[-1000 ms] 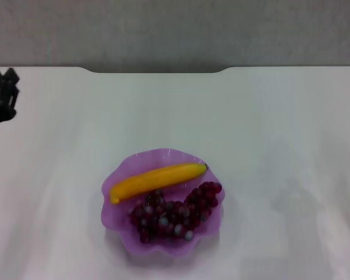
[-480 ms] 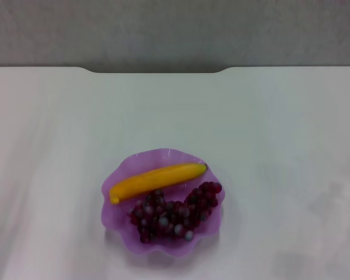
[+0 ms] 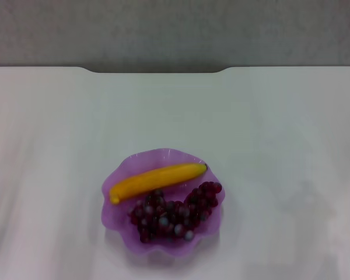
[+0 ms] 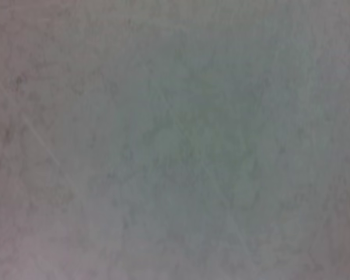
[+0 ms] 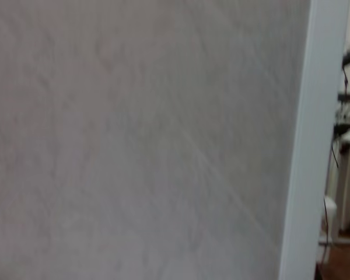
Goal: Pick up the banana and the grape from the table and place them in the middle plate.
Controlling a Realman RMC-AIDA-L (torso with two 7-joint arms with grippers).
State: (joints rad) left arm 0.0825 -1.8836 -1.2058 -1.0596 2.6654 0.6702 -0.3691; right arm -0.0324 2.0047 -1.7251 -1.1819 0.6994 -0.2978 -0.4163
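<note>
The yellow-orange banana (image 3: 156,180) lies across the far half of the purple scalloped plate (image 3: 120,172), its greenish tip toward the right. The dark red-purple grape bunch (image 3: 173,213) lies in the near half of the same plate, just in front of the banana. The plate stands on the white table (image 3: 268,134), a little in front of the middle. Neither gripper shows in the head view. The left wrist view holds only bare grey wall. The right wrist view holds bare grey wall and the wall's white edge (image 5: 300,175).
The table's far edge has a shallow notch (image 3: 157,70) with a grey wall behind it. Beyond the wall's white edge in the right wrist view stand dark cables and equipment (image 5: 347,76) over a brown floor.
The left gripper, seen at the table's far left, and the right gripper, at its right edge, have both drawn out of the head view. Banana, grapes and plate have not moved.
</note>
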